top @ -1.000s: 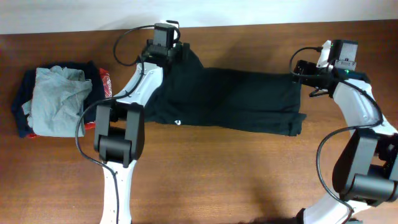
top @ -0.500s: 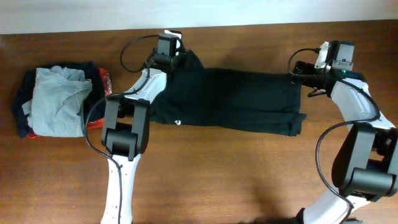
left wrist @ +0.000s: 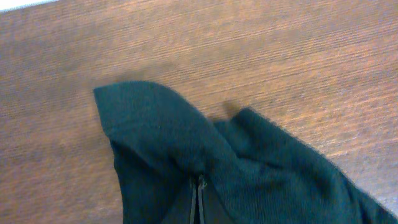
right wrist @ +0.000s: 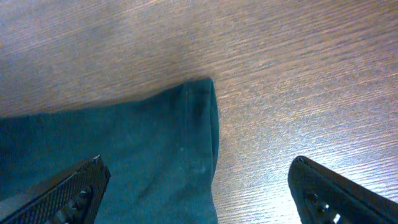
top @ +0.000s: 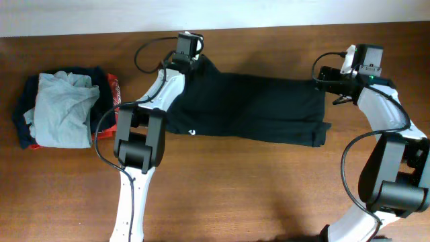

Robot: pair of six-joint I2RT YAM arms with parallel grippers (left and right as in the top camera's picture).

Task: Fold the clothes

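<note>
The clothes, one black T-shirt (top: 255,107) with a tiny white logo (top: 191,132), lie spread across the back of the wooden table (top: 269,195). My left gripper (top: 197,56) sits at the shirt's back left corner. In the left wrist view its jaws are pressed together (left wrist: 199,200) with the dark cloth (left wrist: 161,143) bunched around them. My right gripper (top: 325,82) stands open at the shirt's back right corner. In the right wrist view it (right wrist: 199,190) straddles the hemmed corner (right wrist: 161,143): one finger is over the cloth, the other over bare wood.
A pile of other garments (top: 60,107) lies at the far left, light grey on top of navy and red-orange (top: 113,87). The table's back edge meets a white wall (top: 80,20) just behind both grippers.
My left gripper has come down onto the shirt's back left corner and shut on it. The right arm has barely moved.
</note>
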